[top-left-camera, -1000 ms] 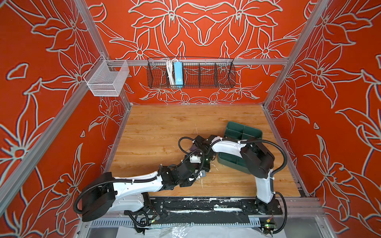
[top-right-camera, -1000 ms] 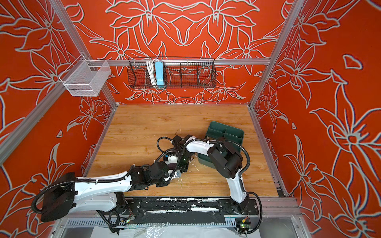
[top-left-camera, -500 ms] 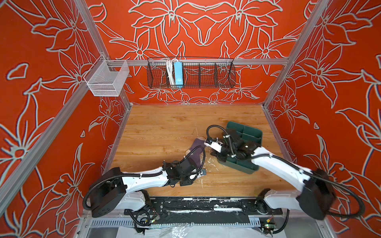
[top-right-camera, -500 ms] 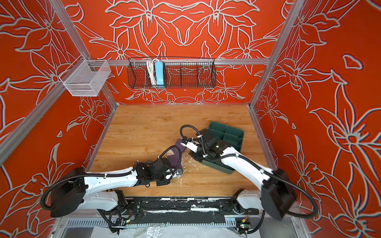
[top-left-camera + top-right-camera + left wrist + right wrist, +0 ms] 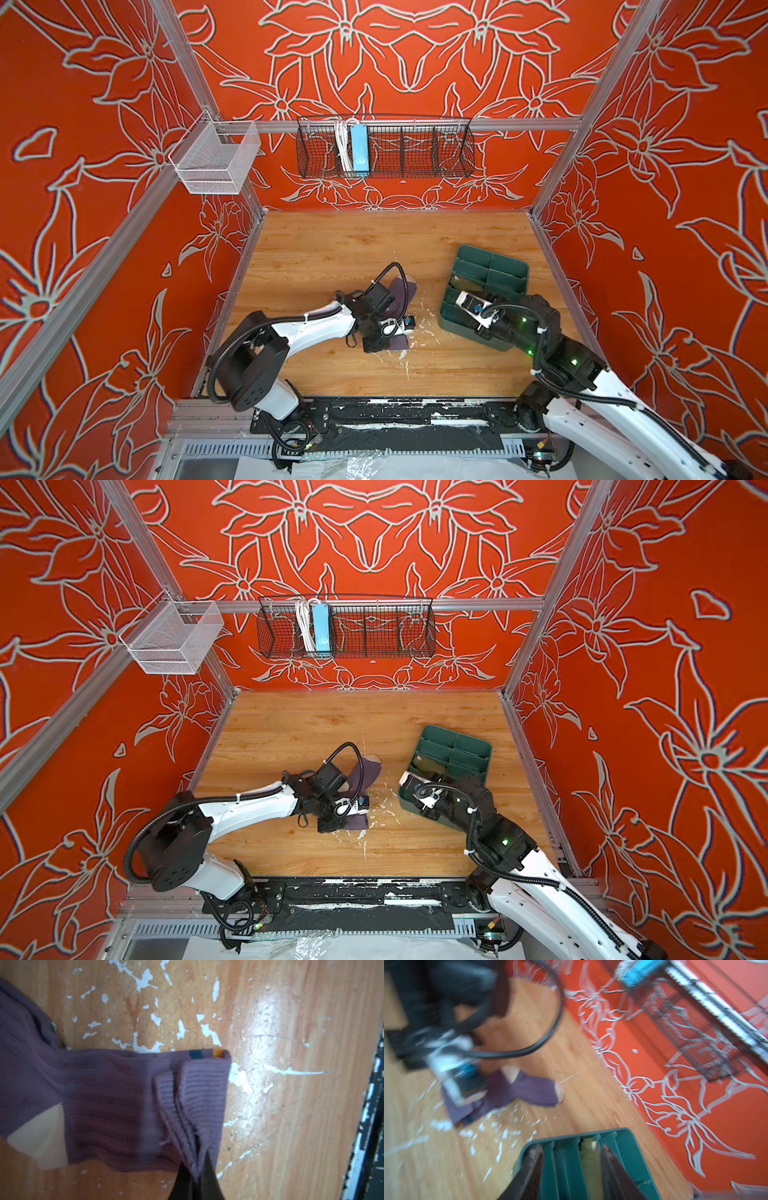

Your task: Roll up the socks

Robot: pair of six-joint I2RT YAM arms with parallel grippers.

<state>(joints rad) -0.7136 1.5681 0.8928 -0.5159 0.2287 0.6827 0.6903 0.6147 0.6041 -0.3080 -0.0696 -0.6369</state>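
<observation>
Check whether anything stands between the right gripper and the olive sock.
Nothing covers the olive sock, but it lies in a tray slot; dividers stand between it and one finger of the open right gripper.

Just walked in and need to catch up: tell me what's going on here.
Two robot arms are rolling socks. The left gripper is shut on the folded-over cuff of the purple sock, which lies on the wooden table. The right gripper hangs open over the green tray, where an olive sock sits in one compartment.
</observation>
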